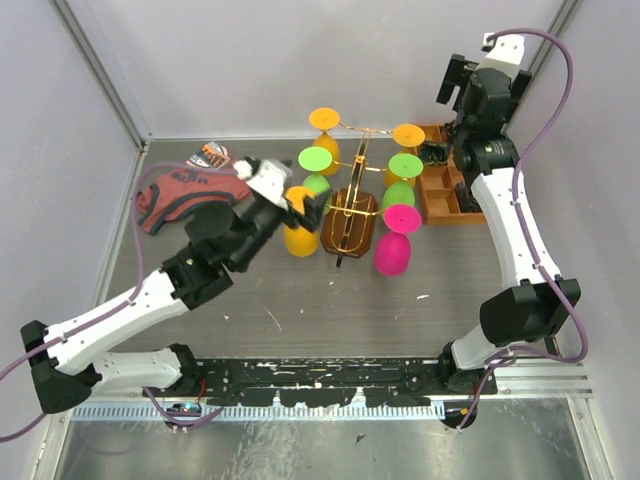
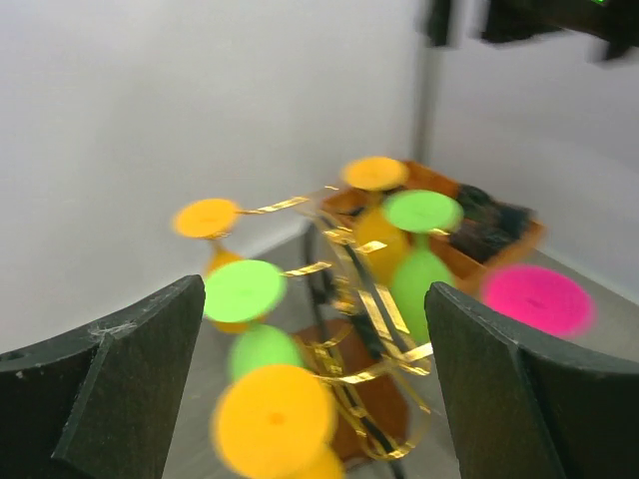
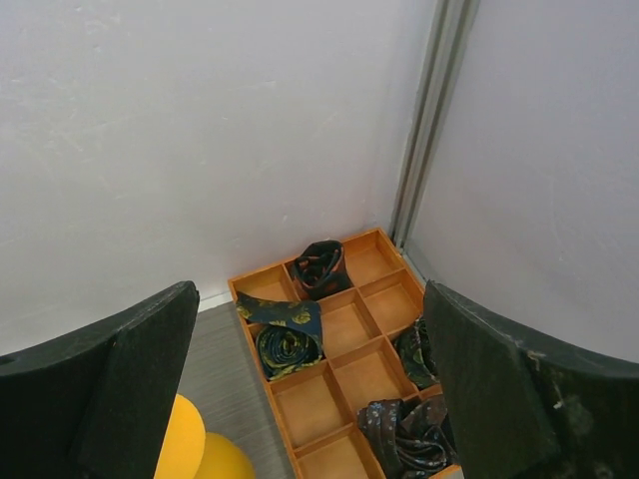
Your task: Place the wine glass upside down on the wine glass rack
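Lab robot cell. Plain white panels [image 1: 250, 60] on aluminium posts [image 1: 100, 75] all round. Black mounting plate [image 1: 320, 375] bolted along near edge.

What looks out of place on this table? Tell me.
A crumpled red-brown cloth lies loose far left of the wine glass rack; in the tray, a dark tie drapes across dividers.

Wine glass rack [image 1: 350, 218] stands mid-desk [image 1: 300, 320], nearer the far edge; upturned glasses [image 1: 404, 165] crowd its left, right and back; compartment tray [image 1: 445, 205] right of it, by the far right corner, rolled ties [image 3: 290, 344] in its cells; cloth [image 1: 170, 198] far left.
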You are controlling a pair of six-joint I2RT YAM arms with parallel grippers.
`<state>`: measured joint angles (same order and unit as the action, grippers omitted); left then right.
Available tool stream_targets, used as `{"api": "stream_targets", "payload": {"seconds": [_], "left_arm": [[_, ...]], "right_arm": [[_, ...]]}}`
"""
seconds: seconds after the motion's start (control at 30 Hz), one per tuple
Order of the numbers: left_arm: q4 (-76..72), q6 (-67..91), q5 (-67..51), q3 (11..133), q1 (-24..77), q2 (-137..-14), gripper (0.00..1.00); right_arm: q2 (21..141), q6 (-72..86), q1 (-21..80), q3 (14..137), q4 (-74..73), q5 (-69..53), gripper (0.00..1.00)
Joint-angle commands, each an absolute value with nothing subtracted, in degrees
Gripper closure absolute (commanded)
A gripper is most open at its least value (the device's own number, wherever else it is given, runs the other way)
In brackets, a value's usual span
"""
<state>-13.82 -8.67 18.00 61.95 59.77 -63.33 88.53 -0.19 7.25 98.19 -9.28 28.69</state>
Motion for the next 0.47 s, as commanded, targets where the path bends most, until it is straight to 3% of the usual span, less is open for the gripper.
{"api": "stream_targets", "payload": {"seconds": [0.0,0.23,0.43], "left_arm": [[-1.5,-5.93,27.88,70.96,52.31,-63.01,0.02],[6.24,1.3,22.29,76.0,36.71,-62.24,0.02],[8.85,1.31,20.62,75.96,35.11,-61.77,0.02]], "right_arm": [[87.24,-0.05,8.02,100.47,-6.92,33.62,0.0],[86.4,0.01,8.34,99.06,-5.48,33.66,0.0],[86.24,-0.83,8.43,98.67,-5.05,33.41,0.0]]}}
